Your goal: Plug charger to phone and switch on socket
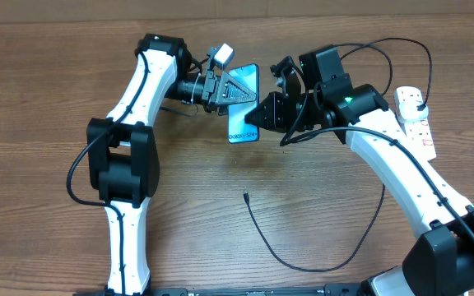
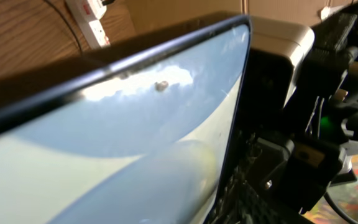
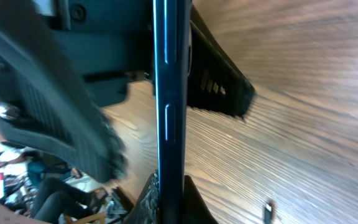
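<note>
The phone (image 1: 243, 123), with a light blue screen reading "Galaxy S24+", is held up between both grippers at the back middle. My left gripper (image 1: 235, 89) closes on its upper part, and the screen (image 2: 135, 124) fills the left wrist view. My right gripper (image 1: 258, 113) is shut on the phone's right edge; its wrist view shows that edge (image 3: 169, 124) between the jaws (image 3: 169, 202). The charger's connector tip (image 1: 245, 196) lies free on the table, also in the right wrist view (image 3: 268, 211). Its black plug (image 1: 419, 100) sits in the white socket (image 1: 416, 119).
The thin black charger cable (image 1: 303, 265) loops across the front middle of the wooden table and up behind the right arm. The socket also shows at the top left of the left wrist view (image 2: 91, 17). The right arm's black body (image 2: 303, 149) is close beside the phone.
</note>
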Controlling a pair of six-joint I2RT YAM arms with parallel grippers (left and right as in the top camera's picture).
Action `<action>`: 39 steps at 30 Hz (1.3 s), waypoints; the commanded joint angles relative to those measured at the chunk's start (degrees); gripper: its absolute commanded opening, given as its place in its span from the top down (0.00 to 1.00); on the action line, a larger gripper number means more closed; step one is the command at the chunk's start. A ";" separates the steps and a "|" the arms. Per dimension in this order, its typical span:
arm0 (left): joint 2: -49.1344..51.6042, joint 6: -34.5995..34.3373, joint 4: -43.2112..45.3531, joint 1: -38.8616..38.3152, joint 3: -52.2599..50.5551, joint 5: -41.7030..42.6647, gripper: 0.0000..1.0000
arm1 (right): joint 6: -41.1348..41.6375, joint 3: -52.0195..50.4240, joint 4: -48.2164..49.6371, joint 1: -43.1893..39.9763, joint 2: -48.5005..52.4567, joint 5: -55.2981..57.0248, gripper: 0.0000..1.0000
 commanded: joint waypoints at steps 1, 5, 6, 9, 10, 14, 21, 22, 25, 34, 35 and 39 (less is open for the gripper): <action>-5.95 0.92 -0.68 -1.22 2.12 4.50 0.43 | 2.38 1.11 2.49 -0.63 -0.44 -2.62 0.96; -8.24 0.90 -0.09 -0.79 2.62 4.50 0.43 | 2.95 1.11 3.32 -1.33 -0.44 -4.66 0.96; -8.70 0.90 -0.09 -0.70 2.99 4.50 0.42 | 2.95 1.11 3.34 -1.33 -0.44 -4.76 0.96; -9.66 -0.17 -0.07 -0.70 4.81 4.50 0.43 | 2.97 1.11 3.21 -1.33 -0.44 -5.05 0.96; -9.75 -0.66 -0.09 -0.70 5.49 4.50 0.43 | 2.97 1.11 3.21 -1.33 -0.44 -5.16 0.96; -9.86 -2.56 -0.09 -0.70 9.35 4.50 0.45 | 2.99 1.11 3.61 -1.36 -0.44 -5.14 0.96; -9.88 -4.04 -0.09 -0.70 11.45 4.48 0.51 | 3.39 1.11 4.26 -4.55 -0.44 -8.52 0.96; -9.86 -4.04 -0.09 -0.70 11.45 4.48 0.51 | 3.37 1.11 4.37 -5.16 -0.44 -9.60 0.96; -9.86 -4.04 -0.11 -0.70 11.45 4.48 0.52 | 3.37 1.11 4.48 -6.78 -0.44 -11.21 0.96; -9.88 -4.07 -0.39 -0.90 11.45 4.50 0.60 | 3.34 1.11 4.66 -7.78 -0.44 -10.93 0.96; -9.86 -4.42 -0.37 -0.79 11.45 4.48 0.60 | 3.34 1.11 4.66 -7.78 -0.44 -10.91 0.96; -9.88 -5.09 -0.33 -0.59 11.45 4.50 0.62 | 3.13 1.11 4.63 -7.82 -0.44 -10.64 0.96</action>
